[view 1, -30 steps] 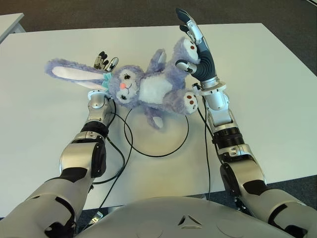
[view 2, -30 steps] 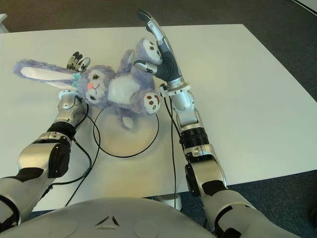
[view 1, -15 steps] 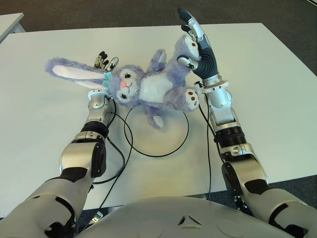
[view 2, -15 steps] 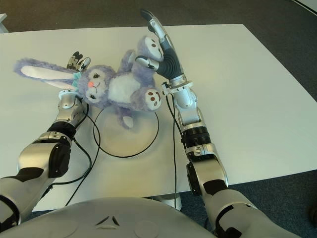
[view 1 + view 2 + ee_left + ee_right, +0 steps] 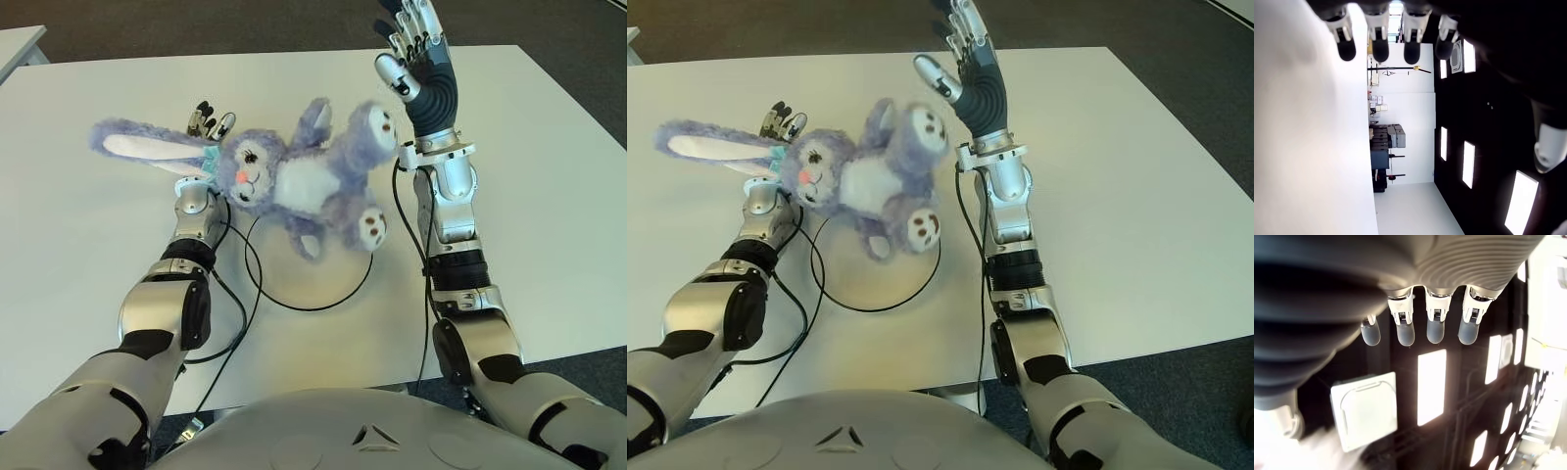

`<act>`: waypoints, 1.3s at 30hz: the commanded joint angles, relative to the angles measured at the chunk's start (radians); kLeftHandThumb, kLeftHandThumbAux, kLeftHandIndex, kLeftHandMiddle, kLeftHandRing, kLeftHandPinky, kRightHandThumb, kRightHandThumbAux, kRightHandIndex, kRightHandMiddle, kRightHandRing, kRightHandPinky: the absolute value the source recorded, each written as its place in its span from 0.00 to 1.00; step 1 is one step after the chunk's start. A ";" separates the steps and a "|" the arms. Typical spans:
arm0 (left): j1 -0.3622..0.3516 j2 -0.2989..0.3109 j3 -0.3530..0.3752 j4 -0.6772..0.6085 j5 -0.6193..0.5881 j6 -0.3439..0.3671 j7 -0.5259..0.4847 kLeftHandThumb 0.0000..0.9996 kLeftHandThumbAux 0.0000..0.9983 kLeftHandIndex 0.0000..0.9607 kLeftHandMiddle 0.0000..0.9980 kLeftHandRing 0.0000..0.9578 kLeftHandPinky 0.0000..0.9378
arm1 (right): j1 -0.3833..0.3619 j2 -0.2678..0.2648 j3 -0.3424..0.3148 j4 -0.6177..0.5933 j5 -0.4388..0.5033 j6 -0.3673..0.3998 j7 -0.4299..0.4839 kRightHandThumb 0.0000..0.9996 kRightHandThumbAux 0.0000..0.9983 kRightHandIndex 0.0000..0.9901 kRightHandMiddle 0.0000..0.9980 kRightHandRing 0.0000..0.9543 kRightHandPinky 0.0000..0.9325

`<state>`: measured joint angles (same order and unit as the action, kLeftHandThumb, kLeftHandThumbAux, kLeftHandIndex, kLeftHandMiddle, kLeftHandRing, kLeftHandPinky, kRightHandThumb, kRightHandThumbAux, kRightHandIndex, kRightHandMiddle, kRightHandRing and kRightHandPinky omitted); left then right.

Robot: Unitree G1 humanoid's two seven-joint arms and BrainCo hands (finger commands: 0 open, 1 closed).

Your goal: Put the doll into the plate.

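Over the far rim of the plate [image 5: 294, 294], the doll [image 5: 294, 181] lies tilted, head left, its near foot now dropped over the plate's right side. The right hand [image 5: 423, 54] has let go of the far foot and lifted away to the right, fingers [image 5: 1435, 330] spread, holding nothing. The left hand [image 5: 208, 122] stays under the head, fingers [image 5: 1380, 46] straight.

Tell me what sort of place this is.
Probably an office or lab: a plain white table on dark carpet, and the left wrist view shows ceiling light panels and shelving.
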<state>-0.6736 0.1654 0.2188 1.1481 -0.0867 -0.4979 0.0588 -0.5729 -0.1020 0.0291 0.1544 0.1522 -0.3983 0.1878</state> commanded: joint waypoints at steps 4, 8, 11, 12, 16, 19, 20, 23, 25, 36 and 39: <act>0.062 -0.030 -0.002 0.054 0.005 0.047 0.003 0.00 0.52 0.00 0.07 0.04 0.00 | 0.011 0.062 -0.028 -0.026 0.108 0.033 0.034 0.17 0.48 0.00 0.00 0.00 0.00; 0.063 -0.031 -0.001 0.055 0.004 0.044 0.003 0.00 0.52 0.00 0.07 0.04 0.00 | 0.004 0.088 -0.042 -0.001 0.122 -0.029 0.054 0.17 0.49 0.00 0.00 0.00 0.00; 0.063 -0.032 0.000 0.055 0.003 0.045 0.004 0.00 0.52 0.00 0.07 0.04 0.00 | -0.003 0.107 -0.053 0.021 0.128 -0.078 0.069 0.16 0.51 0.00 0.00 0.00 0.00; 0.063 -0.032 0.001 0.056 0.002 0.046 0.003 0.00 0.53 0.00 0.07 0.04 0.00 | -0.005 0.118 -0.057 0.028 0.130 -0.099 0.069 0.16 0.52 0.00 0.00 0.00 0.00; 0.063 -0.032 0.003 0.056 0.001 0.047 0.003 0.00 0.54 0.00 0.08 0.05 0.00 | -0.014 0.143 -0.071 0.055 0.106 -0.174 0.055 0.18 0.57 0.04 0.00 0.00 0.00; 0.062 -0.032 0.003 0.057 0.001 0.046 0.003 0.00 0.54 0.00 0.08 0.05 0.00 | -0.024 0.150 -0.081 0.081 0.073 -0.234 0.036 0.19 0.60 0.08 0.02 0.00 0.00; 0.062 -0.032 0.002 0.057 0.002 0.045 0.003 0.00 0.54 0.00 0.08 0.05 0.00 | -0.028 0.151 -0.084 0.091 0.062 -0.255 0.030 0.19 0.60 0.08 0.02 0.00 0.00; 0.062 -0.032 0.001 0.057 0.003 0.044 0.003 0.00 0.53 0.00 0.07 0.04 0.00 | -0.037 0.154 -0.090 0.115 0.044 -0.297 0.019 0.17 0.63 0.12 0.03 0.00 0.00; 0.063 -0.031 0.001 0.057 0.004 0.043 0.003 0.00 0.53 0.00 0.07 0.04 0.00 | -0.043 0.157 -0.091 0.130 0.042 -0.322 0.018 0.17 0.64 0.13 0.04 0.00 0.00; 0.063 -0.031 0.002 0.056 0.002 0.047 0.002 0.00 0.53 0.00 0.07 0.04 0.00 | -0.043 0.148 -0.091 0.159 0.066 -0.366 0.047 0.20 0.66 0.13 0.04 0.00 0.00; 0.062 -0.031 0.002 0.057 0.002 0.047 0.002 0.00 0.53 0.00 0.07 0.04 0.00 | -0.041 0.134 -0.095 0.161 0.058 -0.369 0.051 0.20 0.67 0.12 0.03 0.00 0.00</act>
<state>-0.6767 0.1614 0.2201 1.1498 -0.0872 -0.4980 0.0587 -0.6081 0.0444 -0.0613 0.3045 0.2177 -0.7548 0.2325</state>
